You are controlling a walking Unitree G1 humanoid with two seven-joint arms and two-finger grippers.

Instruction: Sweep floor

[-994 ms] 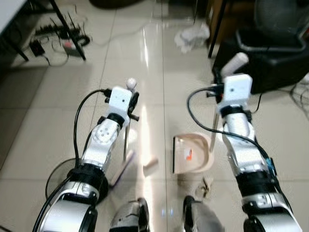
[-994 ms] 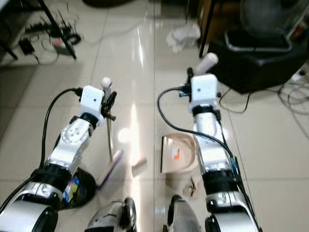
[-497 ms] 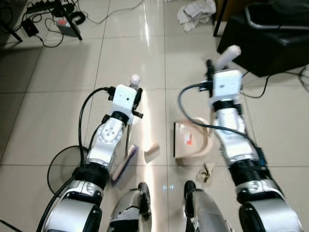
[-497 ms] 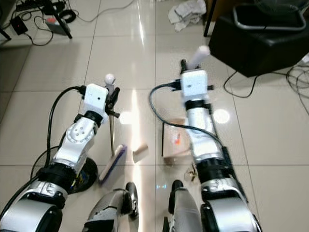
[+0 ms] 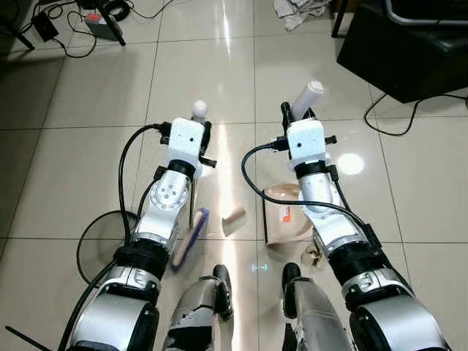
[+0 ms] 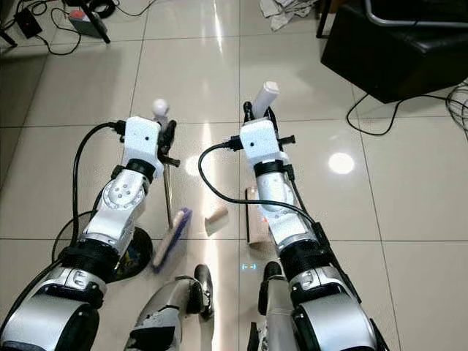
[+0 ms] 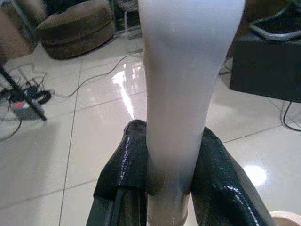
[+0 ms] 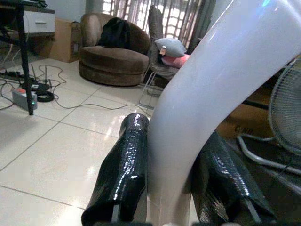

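With the left gripper (image 5: 202, 139) clamped on the slim metal-handled purple-bristled broom (image 5: 191, 235) and the right gripper (image 5: 292, 117) closed on the beige plastic dustpan (image 5: 287, 219) by its white upright handle, the broom should push the small tan block (image 5: 233, 218) sideways into the dustpan mouth with the pan kept flat on the glossy cream tiled floor (image 5: 88, 146).

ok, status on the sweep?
Left gripper shut on white-handled purple brush. Right gripper shut on beige dustpan handle. Small tan scrap lies on tiles between brush and pan. Crumpled bit beside right arm.
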